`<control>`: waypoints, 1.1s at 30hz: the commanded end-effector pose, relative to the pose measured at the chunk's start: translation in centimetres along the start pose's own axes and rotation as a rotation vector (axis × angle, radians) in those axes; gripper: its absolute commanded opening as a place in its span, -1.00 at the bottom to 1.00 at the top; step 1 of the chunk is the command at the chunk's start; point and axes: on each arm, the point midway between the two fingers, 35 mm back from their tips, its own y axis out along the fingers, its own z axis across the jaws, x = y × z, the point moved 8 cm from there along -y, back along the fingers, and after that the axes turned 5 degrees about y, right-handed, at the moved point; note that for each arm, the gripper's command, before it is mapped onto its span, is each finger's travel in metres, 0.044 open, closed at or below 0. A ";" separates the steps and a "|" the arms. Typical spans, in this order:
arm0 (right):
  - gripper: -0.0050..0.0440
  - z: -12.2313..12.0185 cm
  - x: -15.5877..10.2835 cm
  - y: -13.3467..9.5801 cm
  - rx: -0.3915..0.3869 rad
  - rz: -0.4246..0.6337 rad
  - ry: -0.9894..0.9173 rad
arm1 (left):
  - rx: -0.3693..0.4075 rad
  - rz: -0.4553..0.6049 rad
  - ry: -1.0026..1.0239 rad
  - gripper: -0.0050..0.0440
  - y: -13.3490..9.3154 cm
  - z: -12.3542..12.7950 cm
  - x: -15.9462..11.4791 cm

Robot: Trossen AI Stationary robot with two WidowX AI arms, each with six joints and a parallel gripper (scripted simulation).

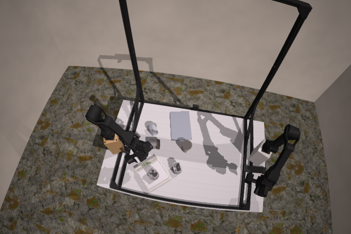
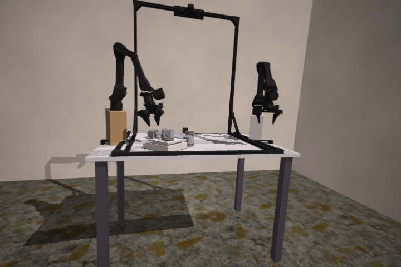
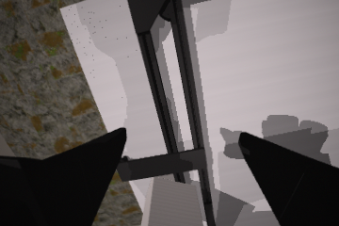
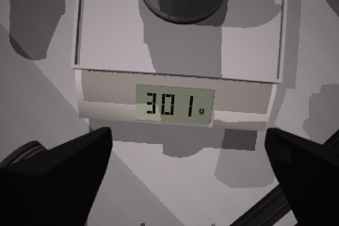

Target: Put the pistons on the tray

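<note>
A piston (image 1: 153,173) (image 2: 167,133) (image 4: 183,9) stands on the scale (image 1: 145,182) (image 2: 156,147) (image 4: 102,108), whose display (image 4: 175,104) reads 301 g. The flat steel tray (image 1: 180,125) lies empty on the bench. One piston (image 1: 186,145) stands close to its front edge; contact cannot be told. Another piston (image 1: 176,167) stands right of the scale. A silver piston (image 1: 152,128) and a darker piston (image 1: 154,143) are left of the tray. My right gripper (image 2: 153,124) (image 4: 188,137) is open and empty in the air above the scale's display side. My left gripper (image 2: 266,122) (image 3: 184,135) is open and empty at the far side.
A black frame (image 1: 131,49) (image 2: 234,75) rises around the bench (image 1: 203,187), with low rails along its edges. The right arm stands on an orange block (image 1: 113,145) (image 2: 116,127), the left on a white block (image 1: 260,154) (image 2: 256,127).
</note>
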 end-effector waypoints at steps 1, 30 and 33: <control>0.75 0.0 -1.5 0.2 -0.006 -0.083 0.077 | -0.003 0.001 0.004 1.00 0.0 0.0 0.0; 0.75 -0.1 -1.6 0.4 -0.005 -0.073 0.067 | -0.003 0.001 0.004 1.00 0.0 0.0 0.0; 0.75 -0.1 -1.6 0.4 -0.005 -0.073 0.066 | -0.003 0.001 0.004 1.00 0.0 0.0 0.0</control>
